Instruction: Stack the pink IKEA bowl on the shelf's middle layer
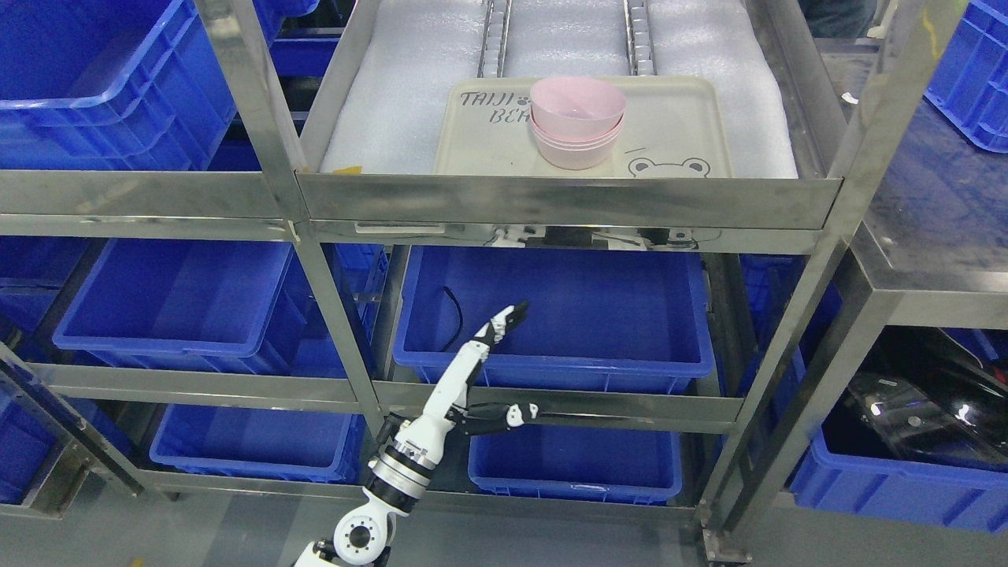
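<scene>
On beige tray (pixel 677 134), stacked pink bowls (pixel 577 122).

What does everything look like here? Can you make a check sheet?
Surface: white foam-padded steel shelf carrying a beige plastic tray.
Job's things: nested stack of pink plastic bowls upright on the tray.
Clutter: nothing seen.
Hands: white-and-black left hand, fingers spread and empty, below the shelf; right hand not visible.
Cables: thin black cable in the blue plastic bin.
Surroundings: more blue bins on steel racks.
</scene>
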